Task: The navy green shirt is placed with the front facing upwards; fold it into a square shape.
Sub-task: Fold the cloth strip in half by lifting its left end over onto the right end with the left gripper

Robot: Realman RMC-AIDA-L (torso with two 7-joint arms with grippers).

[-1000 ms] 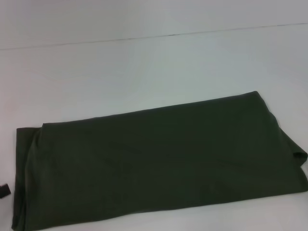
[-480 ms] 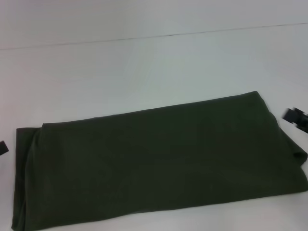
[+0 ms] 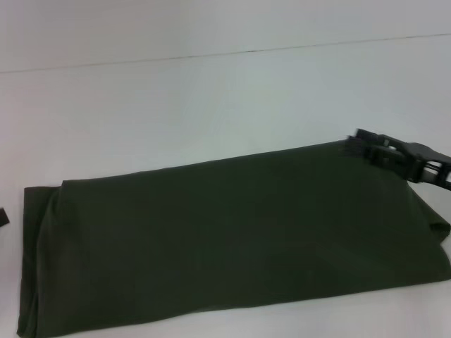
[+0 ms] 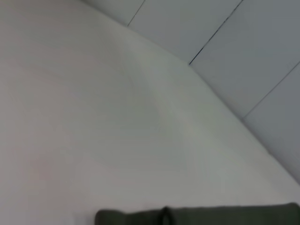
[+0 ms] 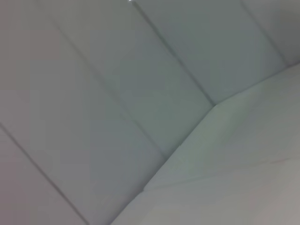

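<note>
place: bare lab-like test bench | cues: plain white table (image 3: 211,105), pale panelled wall (image 5: 117,70) with thin seams

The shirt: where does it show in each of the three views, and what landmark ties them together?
Head view: the shirt fills the lower half, folded into a long band, with the right gripper at its far right corner.
Left wrist view: only a dark strip along the bottom edge.
Right wrist view: not in it.
Shared landmark: the white table.
</note>
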